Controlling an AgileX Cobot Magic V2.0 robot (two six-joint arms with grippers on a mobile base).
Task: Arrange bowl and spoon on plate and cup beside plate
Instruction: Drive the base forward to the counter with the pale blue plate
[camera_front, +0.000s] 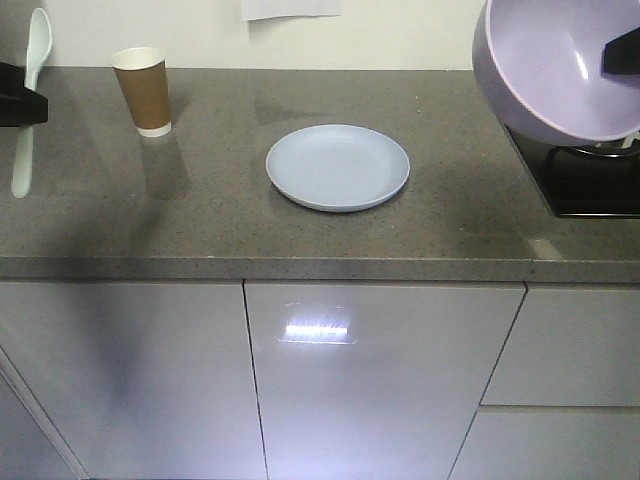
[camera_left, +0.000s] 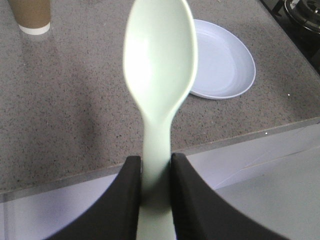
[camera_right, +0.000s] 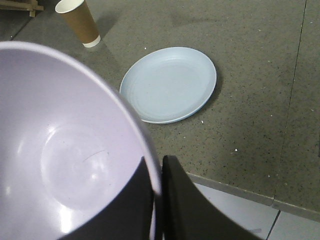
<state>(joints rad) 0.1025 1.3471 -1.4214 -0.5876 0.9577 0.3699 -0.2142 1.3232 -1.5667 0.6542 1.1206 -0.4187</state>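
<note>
— Left side?
— My left gripper (camera_left: 156, 165) is clamped on the spoon (camera_left: 159, 75) handle, scoop up, clear of the counter (camera_front: 200, 200).
— Right?
— My right gripper (camera_right: 157, 172) pinches the bowl (camera_right: 65, 150) rim, one finger inside, one outside. The bowl is tilted, held in the air.
— On the counter?
— Plate (camera_front: 338, 167) mid-counter. Cup (camera_front: 143, 92) upright, back left, well apart.

The left gripper (camera_left: 156, 167) pinches the handle of the pale green spoon (camera_left: 159, 65), scoop pointing far. Beyond it on the speckled grey counter (camera_left: 75, 110) lies the plate (camera_left: 222, 65), to the right. The cup (camera_left: 31, 15) stands far left, only its base showing.
</note>
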